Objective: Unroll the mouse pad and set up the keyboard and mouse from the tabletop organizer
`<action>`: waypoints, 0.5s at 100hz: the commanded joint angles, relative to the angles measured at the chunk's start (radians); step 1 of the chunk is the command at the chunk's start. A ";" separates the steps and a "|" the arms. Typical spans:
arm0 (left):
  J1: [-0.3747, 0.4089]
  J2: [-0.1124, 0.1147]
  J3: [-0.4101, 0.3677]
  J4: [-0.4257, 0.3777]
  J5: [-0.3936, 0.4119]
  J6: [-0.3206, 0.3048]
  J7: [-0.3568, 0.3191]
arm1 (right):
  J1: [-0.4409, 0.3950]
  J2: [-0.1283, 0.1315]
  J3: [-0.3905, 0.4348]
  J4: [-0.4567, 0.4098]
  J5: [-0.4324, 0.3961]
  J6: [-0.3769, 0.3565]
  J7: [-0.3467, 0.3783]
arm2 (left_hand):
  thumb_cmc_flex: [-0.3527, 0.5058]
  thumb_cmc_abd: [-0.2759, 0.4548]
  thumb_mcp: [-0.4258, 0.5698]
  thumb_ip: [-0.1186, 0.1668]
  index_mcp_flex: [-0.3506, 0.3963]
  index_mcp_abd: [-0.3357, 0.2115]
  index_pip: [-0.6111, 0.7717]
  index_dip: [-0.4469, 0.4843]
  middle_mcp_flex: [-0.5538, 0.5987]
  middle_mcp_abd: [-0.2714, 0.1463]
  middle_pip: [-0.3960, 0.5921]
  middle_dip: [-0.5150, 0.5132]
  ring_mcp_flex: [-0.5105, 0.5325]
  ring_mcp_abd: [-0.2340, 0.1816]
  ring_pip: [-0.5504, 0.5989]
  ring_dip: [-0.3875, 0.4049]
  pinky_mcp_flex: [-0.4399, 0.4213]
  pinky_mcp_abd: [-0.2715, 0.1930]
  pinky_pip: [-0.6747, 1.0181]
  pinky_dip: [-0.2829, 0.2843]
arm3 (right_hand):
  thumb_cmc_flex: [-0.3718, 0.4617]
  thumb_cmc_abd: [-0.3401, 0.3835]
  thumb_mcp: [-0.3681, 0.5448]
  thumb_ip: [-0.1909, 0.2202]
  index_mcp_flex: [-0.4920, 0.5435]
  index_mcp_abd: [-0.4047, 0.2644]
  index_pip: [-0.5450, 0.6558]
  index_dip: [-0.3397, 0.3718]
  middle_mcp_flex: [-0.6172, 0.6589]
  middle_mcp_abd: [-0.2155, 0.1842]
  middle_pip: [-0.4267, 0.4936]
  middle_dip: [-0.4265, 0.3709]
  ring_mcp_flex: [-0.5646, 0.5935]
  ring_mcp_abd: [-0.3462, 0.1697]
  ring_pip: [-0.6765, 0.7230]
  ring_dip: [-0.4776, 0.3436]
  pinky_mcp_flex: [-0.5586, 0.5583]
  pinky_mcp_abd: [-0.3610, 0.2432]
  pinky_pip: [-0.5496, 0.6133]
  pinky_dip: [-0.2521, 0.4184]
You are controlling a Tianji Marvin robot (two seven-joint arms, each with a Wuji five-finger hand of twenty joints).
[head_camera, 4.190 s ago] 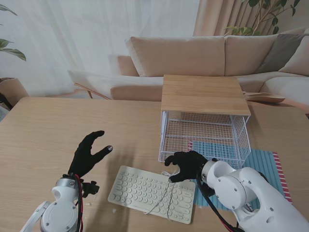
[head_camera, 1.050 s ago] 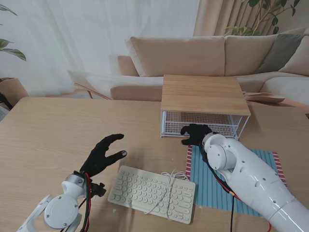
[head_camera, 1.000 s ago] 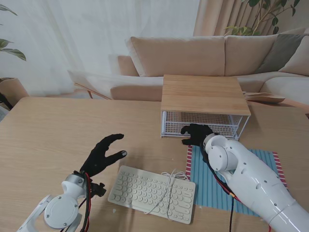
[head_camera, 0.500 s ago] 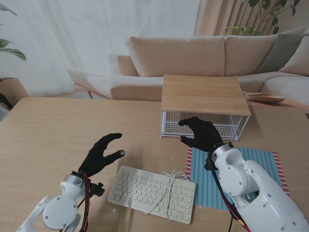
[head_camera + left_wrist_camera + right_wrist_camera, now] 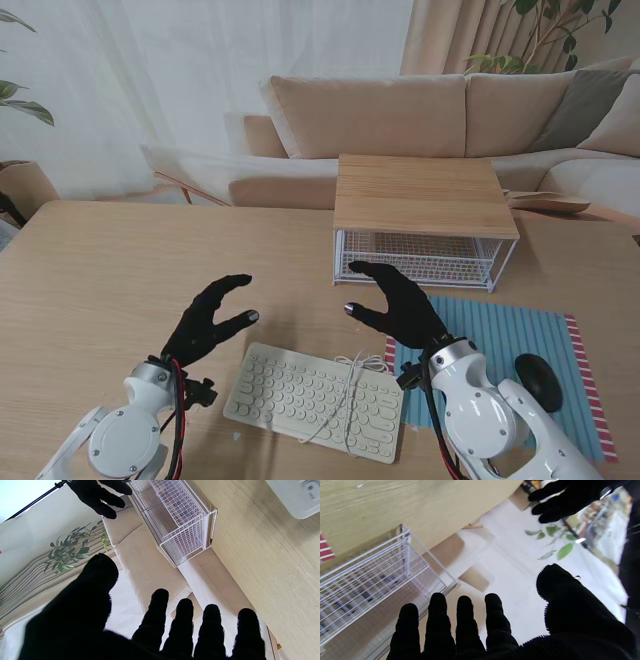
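A white keyboard [image 5: 315,398] with its cord bundled on top lies on the wooden table near me. To its right the blue striped mouse pad [image 5: 510,365] lies unrolled, with a black mouse [image 5: 537,379] on it. My left hand [image 5: 207,322] hovers open just left of the keyboard's far corner. My right hand [image 5: 398,303] is open above the pad's left edge, fingers spread and holding nothing. The white wire organizer [image 5: 425,255] with a wooden top stands behind, its drawer pushed in. Both wrist views show spread fingers [image 5: 160,620] [image 5: 437,622] and the wire basket [image 5: 182,517] [image 5: 370,570].
A beige sofa [image 5: 420,120] stands beyond the table's far edge. Bare wooden table top [image 5: 120,270] stretches to the left and behind my left hand. Plants sit at the far left and far right.
The drawer, pulled out 4 s ago, is now pushed in. My right hand has drawn back from the organizer toward me and opened, uncovering the mouse. The left hand barely moved.
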 commanded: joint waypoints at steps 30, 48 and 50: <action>0.008 -0.004 0.007 0.002 0.001 -0.010 -0.011 | 0.028 -0.017 -0.044 0.119 0.031 -0.078 -0.013 | -0.035 0.011 -0.009 0.033 -0.043 -0.009 -0.017 -0.008 -0.021 -0.054 -0.020 -0.013 -0.030 -0.029 -0.023 -0.010 -0.006 -0.005 -0.010 0.019 | -0.045 -0.007 -0.028 0.051 0.002 -0.062 0.005 -0.019 -0.007 -0.044 -0.025 -0.004 -0.022 -0.052 -0.020 -0.015 0.012 -0.048 -0.050 0.005; 0.013 -0.004 0.003 0.000 0.001 -0.012 -0.011 | 0.042 -0.014 -0.058 0.127 0.035 -0.078 0.003 | -0.035 0.011 -0.008 0.033 -0.042 -0.009 -0.017 -0.008 -0.021 -0.053 -0.019 -0.013 -0.031 -0.027 -0.024 -0.010 -0.006 -0.004 -0.011 0.017 | -0.043 -0.010 -0.025 0.051 0.006 -0.065 0.009 -0.020 -0.001 -0.044 -0.025 -0.003 -0.020 -0.049 -0.018 -0.014 0.016 -0.043 -0.055 0.008; 0.013 -0.004 0.003 0.000 0.001 -0.011 -0.011 | 0.043 -0.014 -0.058 0.128 0.035 -0.078 0.005 | -0.035 0.011 -0.008 0.033 -0.042 -0.008 -0.017 -0.008 -0.021 -0.052 -0.019 -0.013 -0.030 -0.025 -0.024 -0.009 -0.006 -0.004 -0.011 0.017 | -0.044 -0.009 -0.025 0.051 0.006 -0.065 0.009 -0.020 -0.001 -0.044 -0.025 -0.003 -0.020 -0.049 -0.018 -0.014 0.016 -0.044 -0.055 0.008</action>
